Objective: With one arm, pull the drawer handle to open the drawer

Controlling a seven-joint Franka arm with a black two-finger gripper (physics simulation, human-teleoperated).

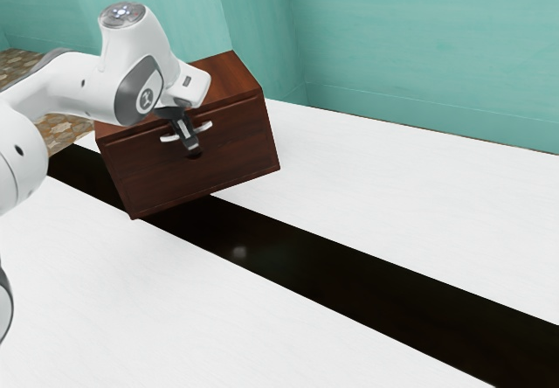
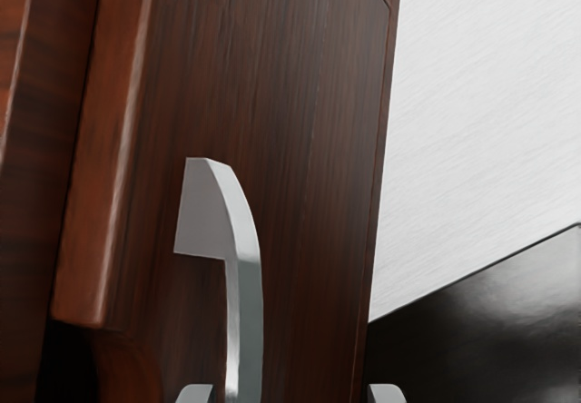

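**Item:** dark wooden drawer box (image 1: 223, 156), upper left of the exterior view, resting on the white worktop (image 1: 410, 187) at the edge of a glossy black band (image 1: 349, 274) that runs diagonally toward the lower right.

**Drawer front:** single panel (image 2: 309, 149) with a curved silver handle (image 1: 203, 127) at its middle. The drawer is closed.

**Arm:** white, entering from the exterior view's left. The black gripper (image 1: 193, 148) hangs over the front panel at the handle.

**Jaws:** apart. In the wrist view two pale fingertips (image 2: 195, 392) flank the handle bar, which stands nearer one tip and clear of the other.

**Backdrop:** teal walls (image 1: 393, 38).
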